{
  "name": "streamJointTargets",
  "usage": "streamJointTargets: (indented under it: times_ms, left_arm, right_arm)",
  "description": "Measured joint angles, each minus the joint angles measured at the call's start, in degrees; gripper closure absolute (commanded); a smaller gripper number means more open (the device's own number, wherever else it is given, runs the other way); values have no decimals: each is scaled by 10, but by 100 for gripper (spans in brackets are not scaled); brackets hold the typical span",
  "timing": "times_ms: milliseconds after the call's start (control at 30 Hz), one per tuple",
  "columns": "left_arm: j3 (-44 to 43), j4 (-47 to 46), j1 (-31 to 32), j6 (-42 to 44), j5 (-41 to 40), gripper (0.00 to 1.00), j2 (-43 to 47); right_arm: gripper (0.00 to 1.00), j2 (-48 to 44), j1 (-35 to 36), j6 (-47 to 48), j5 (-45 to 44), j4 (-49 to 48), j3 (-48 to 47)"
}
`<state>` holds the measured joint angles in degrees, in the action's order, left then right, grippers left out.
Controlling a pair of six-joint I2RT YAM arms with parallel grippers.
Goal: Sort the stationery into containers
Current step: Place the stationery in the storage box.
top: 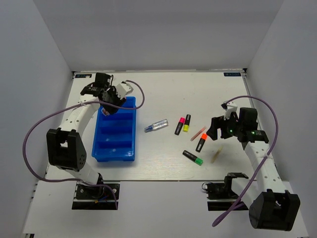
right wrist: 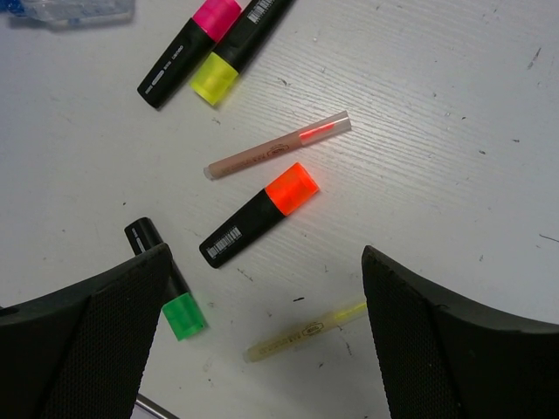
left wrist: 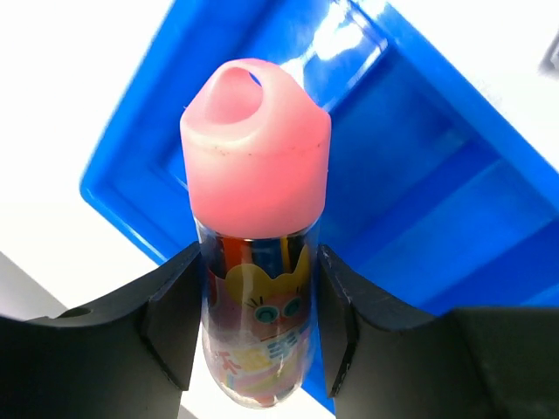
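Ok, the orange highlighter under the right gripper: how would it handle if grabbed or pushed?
The orange highlighter looks like a short hard-plastic barrel, so probably stiff and light. Its cap looks squared-off, so a push likely slides or spins it rather than rolls it. The smooth casing might slip in the right gripper.
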<state>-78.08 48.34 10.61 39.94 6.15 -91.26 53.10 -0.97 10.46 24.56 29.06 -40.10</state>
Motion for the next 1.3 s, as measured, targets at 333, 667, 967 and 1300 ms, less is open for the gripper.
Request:
streamJointTargets:
  times_ms: [333,667,967,1300]
  left_arm:
    - [7,-73,-23,140,116,100,-47]
    - [13,-126,-23,241,119,100,-56]
    - [47,-179,-22,250,101,66,-81]
    - [90,-265,-19,186,72,1,-80]
  right_arm:
    - [10,12,0,0,-2,0,-4]
    - [10,24,0,0,-4,9,-7]
    - [10,29,0,0,-4,10,-12]
    - [10,29,0,1,-4,11,-14]
